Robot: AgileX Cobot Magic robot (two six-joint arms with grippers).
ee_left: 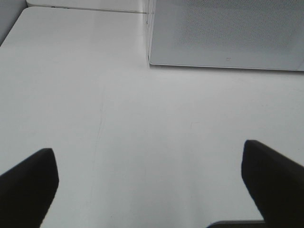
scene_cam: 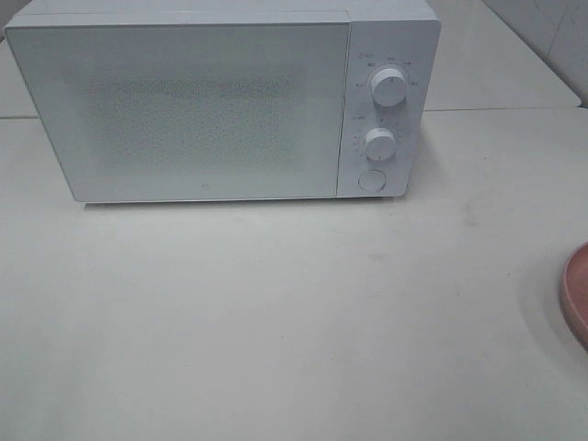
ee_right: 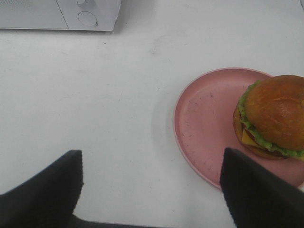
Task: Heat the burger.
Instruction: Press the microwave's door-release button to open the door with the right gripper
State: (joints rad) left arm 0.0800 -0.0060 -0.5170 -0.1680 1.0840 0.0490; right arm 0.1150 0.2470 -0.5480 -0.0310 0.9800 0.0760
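The burger with its glossy brown bun, green lettuce and yellow cheese sits on a round pink plate in the right wrist view. My right gripper hangs open over the table beside the plate, one finger above the plate's near rim. Only the plate's edge shows at the right border of the high view; the burger is out of that view. My left gripper is open above bare table in front of the microwave. Neither gripper appears in the high view.
A white microwave stands at the back of the white table, door shut, with two dials and a round button on its right panel. The panel's corner shows in the right wrist view.
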